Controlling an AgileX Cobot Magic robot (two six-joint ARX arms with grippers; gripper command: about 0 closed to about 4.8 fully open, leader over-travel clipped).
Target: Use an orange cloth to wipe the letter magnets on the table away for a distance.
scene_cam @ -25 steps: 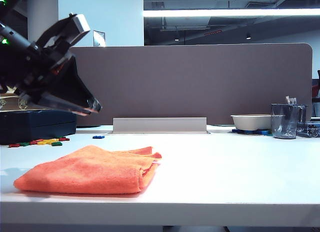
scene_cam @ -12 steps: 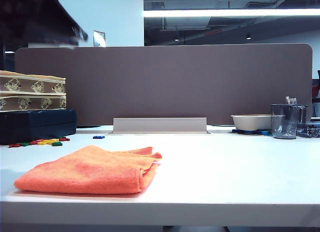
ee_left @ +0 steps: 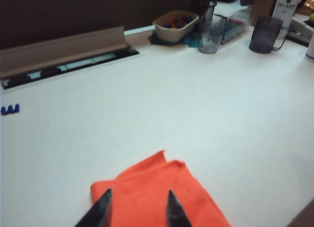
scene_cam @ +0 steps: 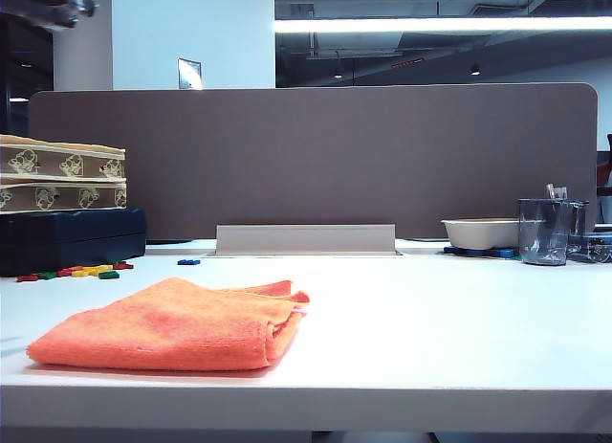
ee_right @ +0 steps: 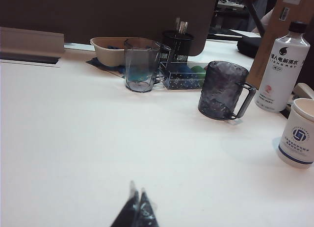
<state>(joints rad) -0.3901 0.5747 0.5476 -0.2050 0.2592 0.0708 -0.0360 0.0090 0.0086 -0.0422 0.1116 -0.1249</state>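
left jaws [ee_left: 137, 207] parted, empty, above the orange cloth [ee_left: 157, 200]; right jaws [ee_right: 137, 205] closed, empty

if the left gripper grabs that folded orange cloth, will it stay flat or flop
Probably flop. The orange cloth looks soft and fuzzy, its folded layers sagging loosely at one corner. It likely unfolds when lifted by an edge. The left gripper hangs above it, fingers apart, holding nothing.

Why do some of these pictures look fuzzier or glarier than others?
Exterior view: bright ceiling light strip glares; orange cloth is sharp. Left wrist view: soft and hazy overall, open left pincer dark above the cloth. Right wrist view: clearer, grey mug crisp, shut right pincer slightly blurred.
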